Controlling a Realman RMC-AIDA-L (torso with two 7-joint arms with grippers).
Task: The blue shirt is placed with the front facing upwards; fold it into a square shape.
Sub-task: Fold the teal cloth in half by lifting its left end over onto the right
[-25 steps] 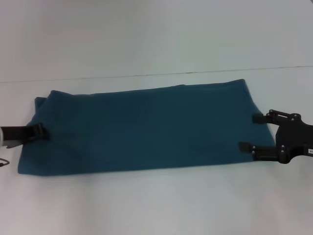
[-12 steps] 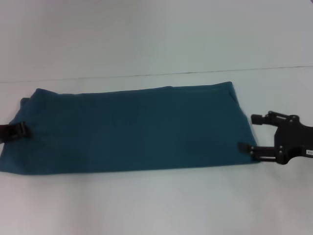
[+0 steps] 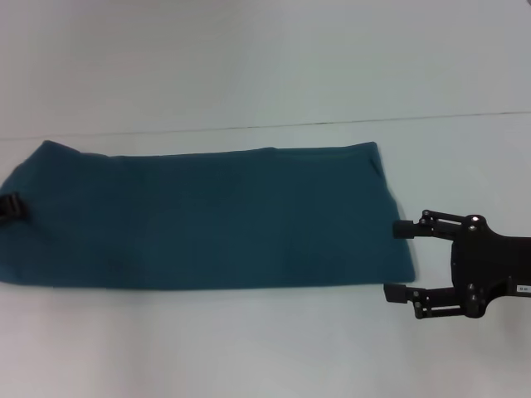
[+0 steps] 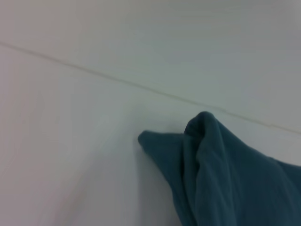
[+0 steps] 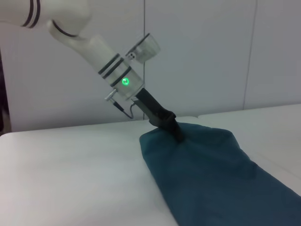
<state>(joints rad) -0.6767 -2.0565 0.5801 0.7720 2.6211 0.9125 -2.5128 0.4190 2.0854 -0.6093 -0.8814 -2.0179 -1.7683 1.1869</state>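
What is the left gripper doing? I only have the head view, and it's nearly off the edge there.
Observer: The right wrist view shows the left gripper shut on one end of the blue shirt.
Operator: Okay. I can see the right gripper open at the other end. Is the cloth flat where the left one holds it?
Observer: No. The left wrist view shows it bunched into a raised fold there.
Operator: Any status light on that arm?
Observer: Yes, a green light glows on its wrist.
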